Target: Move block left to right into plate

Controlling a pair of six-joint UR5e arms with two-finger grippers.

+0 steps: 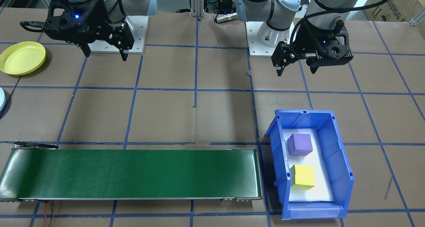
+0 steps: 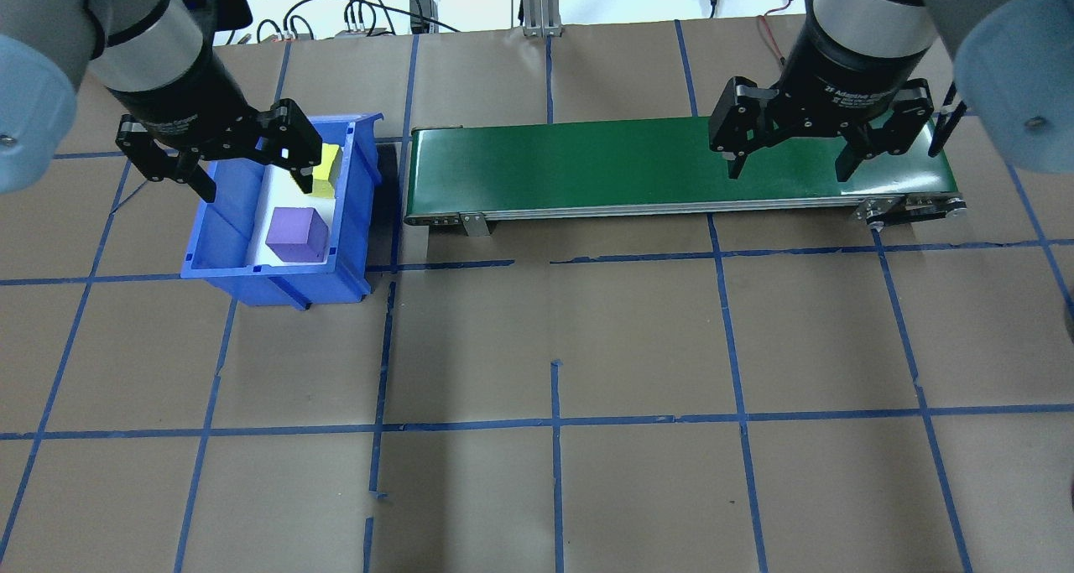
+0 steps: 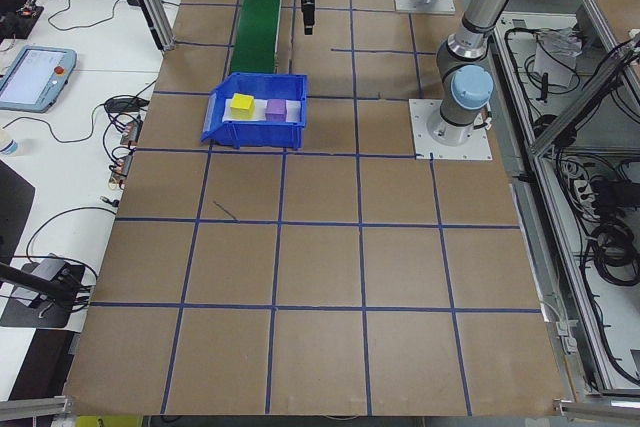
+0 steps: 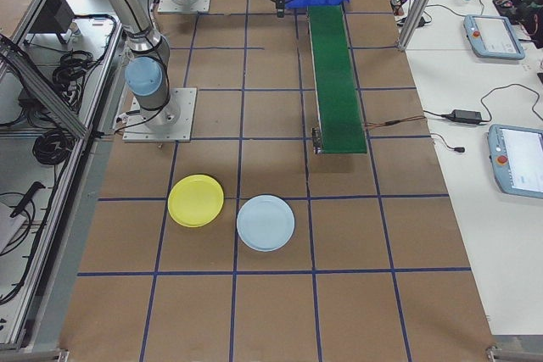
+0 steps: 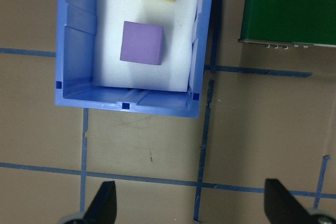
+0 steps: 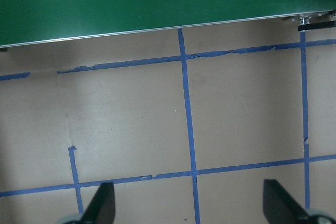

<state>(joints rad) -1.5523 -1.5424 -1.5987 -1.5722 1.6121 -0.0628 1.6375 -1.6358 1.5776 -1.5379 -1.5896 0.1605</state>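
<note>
Matte brown table [image 2: 587, 489], foam-like cubes [image 1: 299, 144] in plastic bin [image 1: 338, 160].

We record, in the front-facing view, two blocks [image 1: 299, 144] [image 1: 302, 177] in the bin [image 1: 342, 173] at lower right, the conveyor belt [image 1: 132, 173] just beside it across the lower left, and a plate [image 1: 22, 57] at upper left.
</note>
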